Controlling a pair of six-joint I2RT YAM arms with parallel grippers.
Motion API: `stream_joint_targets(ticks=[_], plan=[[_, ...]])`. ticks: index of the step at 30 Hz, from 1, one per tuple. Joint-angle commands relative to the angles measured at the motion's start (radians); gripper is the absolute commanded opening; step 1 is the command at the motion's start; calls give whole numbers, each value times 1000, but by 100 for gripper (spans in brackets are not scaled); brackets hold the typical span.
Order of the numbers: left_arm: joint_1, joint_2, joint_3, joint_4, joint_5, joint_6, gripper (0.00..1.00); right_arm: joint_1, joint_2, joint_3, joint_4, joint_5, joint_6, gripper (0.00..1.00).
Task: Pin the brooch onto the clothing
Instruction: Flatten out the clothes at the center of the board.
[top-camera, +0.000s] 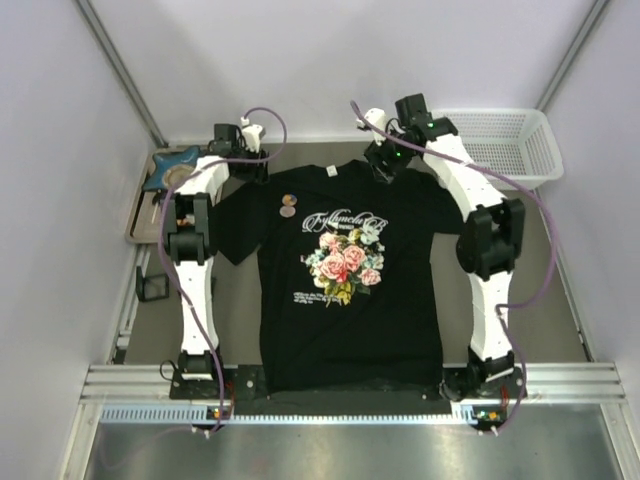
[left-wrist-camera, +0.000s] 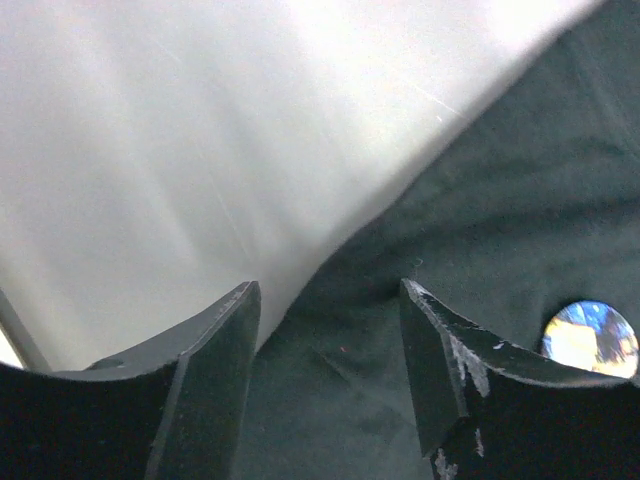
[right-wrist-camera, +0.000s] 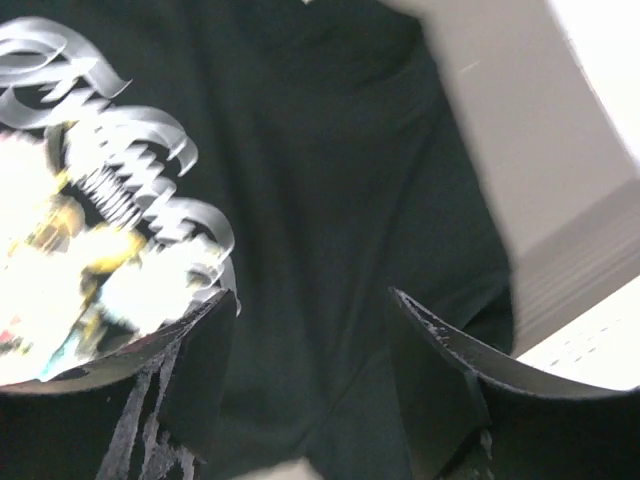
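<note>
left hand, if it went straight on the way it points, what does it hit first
Likely the black T-shirt, near its edge; the brooch lies off to one side. Depth is unclear.

You have T-shirt (top-camera: 350, 340) flat at table centre: collar toward far edge, hem at near edge. Brooch (top-camera: 288, 211) on shirt, left shoulder side, left of lettering. Basket (top-camera: 545, 150) in far right corner. Tray (top-camera: 140, 215) at far left corner, star dish (top-camera: 170, 165) on it. Box (top-camera: 152, 288) by left edge, on tray's near side.

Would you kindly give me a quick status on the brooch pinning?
Left gripper open, empty, over black rose-print T-shirt edge. Right gripper open, empty, over the shirt. Small round pinkish brooch on shirt, ungripped. Nothing covering it.
</note>
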Motion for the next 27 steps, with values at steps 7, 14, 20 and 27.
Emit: stream_joint_targets(ticks=[7,14,20,27], plan=[[-39,91,161,59,-32,57,59,-13,405,396,316,272,157,57],[-48,121,175,-44,1,144,48,-16,497,394,425,303,107,59],[-59,136,187,-116,-1,203,44,-15,580,394,453,332,-2,59],[-59,182,244,-150,-1,235,23,-13,632,396,496,332,-48,30]])
